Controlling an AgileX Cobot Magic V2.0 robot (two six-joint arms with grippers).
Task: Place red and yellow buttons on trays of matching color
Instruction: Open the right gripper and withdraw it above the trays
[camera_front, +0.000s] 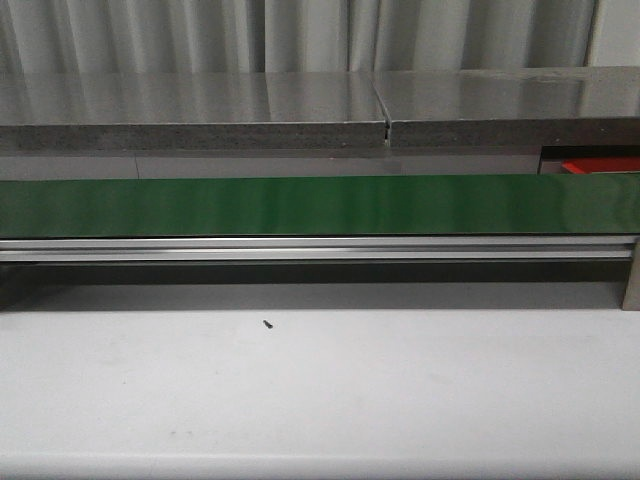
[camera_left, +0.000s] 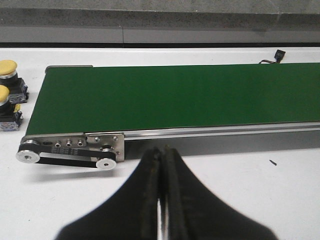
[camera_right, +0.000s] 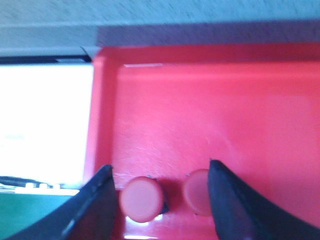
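Note:
In the right wrist view my right gripper (camera_right: 160, 165) is open above the red tray (camera_right: 210, 100). Two red buttons (camera_right: 142, 198) (camera_right: 196, 191) stand side by side on that tray between its fingers, untouched by them. The left wrist view has my left gripper (camera_left: 162, 152) shut and empty, high over the white table in front of the green conveyor belt (camera_left: 175, 97). Two yellow buttons (camera_left: 7, 67) (camera_left: 2, 96) on dark bases sit on the table beyond the belt's end. A corner of the red tray (camera_front: 600, 165) peeks out at the far right of the front view. A yellow tray is out of view.
The green belt (camera_front: 320, 205) with its metal rail (camera_front: 320, 248) crosses the front view, a grey shelf (camera_front: 200, 105) behind it. A small black screw (camera_front: 268, 324) lies on the white table. A cable plug (camera_left: 278, 54) lies beyond the belt. Neither arm shows in the front view.

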